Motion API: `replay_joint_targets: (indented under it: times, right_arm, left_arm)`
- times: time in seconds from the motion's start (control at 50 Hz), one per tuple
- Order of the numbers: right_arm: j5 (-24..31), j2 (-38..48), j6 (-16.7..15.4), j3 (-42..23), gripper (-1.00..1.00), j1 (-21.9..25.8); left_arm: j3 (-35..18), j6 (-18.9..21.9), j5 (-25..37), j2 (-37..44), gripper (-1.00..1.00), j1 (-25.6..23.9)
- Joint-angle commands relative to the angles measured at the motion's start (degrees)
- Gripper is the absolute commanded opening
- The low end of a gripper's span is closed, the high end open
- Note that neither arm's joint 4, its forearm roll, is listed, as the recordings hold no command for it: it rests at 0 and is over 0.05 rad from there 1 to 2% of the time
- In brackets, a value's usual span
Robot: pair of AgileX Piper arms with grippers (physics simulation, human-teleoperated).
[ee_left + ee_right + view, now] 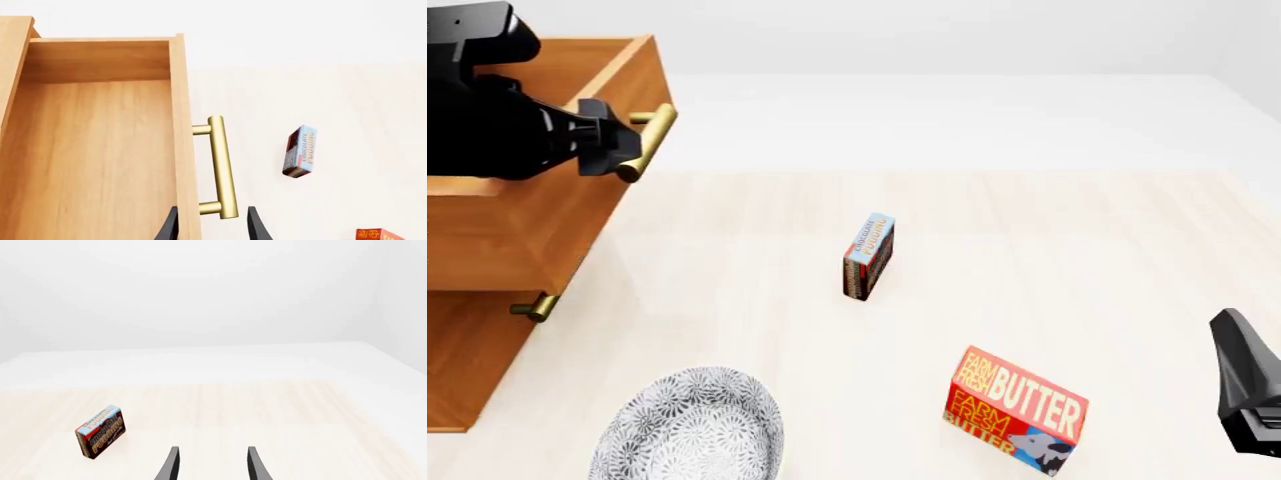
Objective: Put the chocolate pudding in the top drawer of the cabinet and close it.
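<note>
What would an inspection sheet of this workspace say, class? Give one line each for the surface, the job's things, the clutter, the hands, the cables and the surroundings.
Surface: pale wood-grain table, flat and dry.
Job's things: chocolate pudding stands on edge at mid-table, not yet in the drawer; top drawer of the cabinet is pulled open, nothing seen inside.
Clutter: butter box near the front; patterned bowl beside the cabinet.
Hands: left hand open, fingers either side of the drawer's brass handle; right hand open, holding nothing, apart from the pudding.
Cables: nothing seen.
Surroundings: plain white backdrop, nothing seen.
</note>
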Motion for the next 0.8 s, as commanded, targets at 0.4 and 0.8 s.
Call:
replay_joint_targets:
  times: [0.4,0.8]
  right_arm:
    - [0.00,0.00,0.00,0.00,1.00,0.00]
    - [0.00,0.00,0.00,0.00,1.00,0.00]
  left_arm:
    - [1.24,1.47,-1.45,3.88,1.00,-2.48]
    - [1.34,0.70,-1.81,4.11,1.00,-4.97]
